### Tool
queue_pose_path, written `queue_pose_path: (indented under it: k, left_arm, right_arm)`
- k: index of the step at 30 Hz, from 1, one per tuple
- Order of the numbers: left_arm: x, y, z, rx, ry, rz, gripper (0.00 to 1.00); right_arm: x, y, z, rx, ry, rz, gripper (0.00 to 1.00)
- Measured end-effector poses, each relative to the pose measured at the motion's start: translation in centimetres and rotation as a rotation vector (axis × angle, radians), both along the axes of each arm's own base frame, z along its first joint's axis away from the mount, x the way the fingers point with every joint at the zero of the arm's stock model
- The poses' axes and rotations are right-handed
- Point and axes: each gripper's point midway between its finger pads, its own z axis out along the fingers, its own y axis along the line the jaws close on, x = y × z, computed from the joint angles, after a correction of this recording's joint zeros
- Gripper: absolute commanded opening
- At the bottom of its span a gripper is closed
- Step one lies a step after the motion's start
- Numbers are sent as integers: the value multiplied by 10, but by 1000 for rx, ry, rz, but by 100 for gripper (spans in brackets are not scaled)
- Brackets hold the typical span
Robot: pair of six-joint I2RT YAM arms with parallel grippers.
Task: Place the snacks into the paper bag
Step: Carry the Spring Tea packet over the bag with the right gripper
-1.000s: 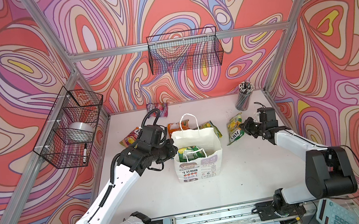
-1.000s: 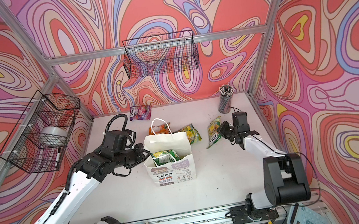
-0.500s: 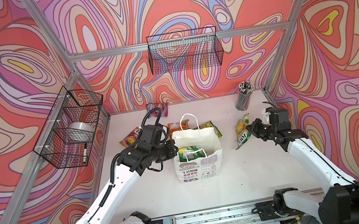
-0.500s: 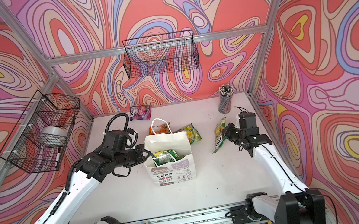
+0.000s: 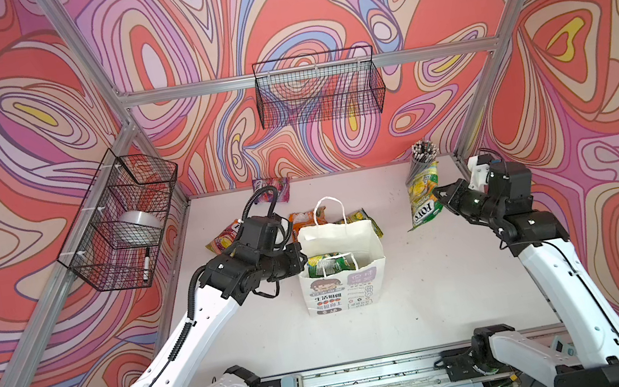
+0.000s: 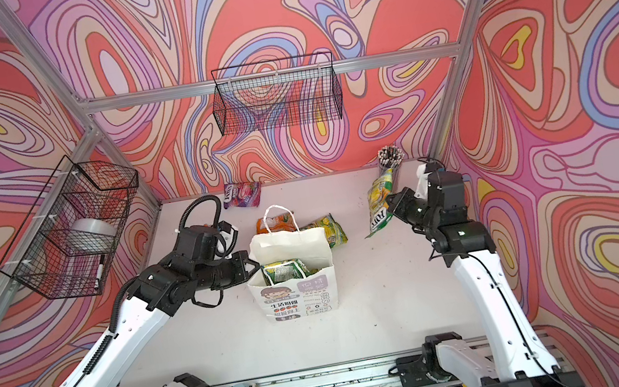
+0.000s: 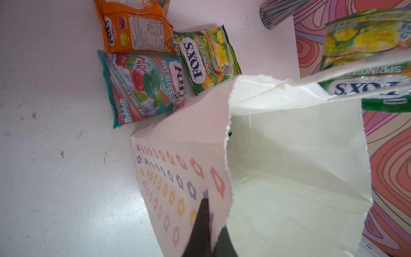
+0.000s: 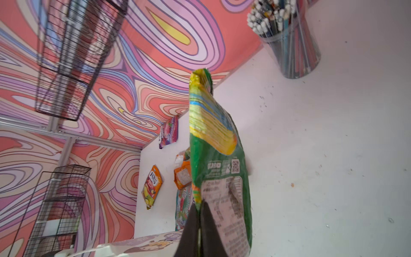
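Lifting off the surface, the right fingers had raised the clamped green packet, far right of the paper bag; left fingers stayed pinched on its rim, so dropping-in looked next

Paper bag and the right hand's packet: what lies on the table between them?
Both top views show bare table and one green packet poking in.

We see swirling red, pink and purple patterned walls framed by aluminium bars, a black wire basket at upper centre, a second wire basket at left, and a scuffed white tabletop below them.
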Motion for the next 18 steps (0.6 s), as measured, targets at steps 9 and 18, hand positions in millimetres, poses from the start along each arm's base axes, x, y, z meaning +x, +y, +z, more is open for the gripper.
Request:
queue_pose_path:
  k: [9, 18]
  left_arm:
    - [0, 3, -1, 8, 10, 22, 0]
    - [0, 7, 1, 21, 16, 44, 0]
  right_arm:
    - [-6, 37, 86, 76, -204, 129, 0]
    - [-18, 117, 139, 133, -318, 382, 0]
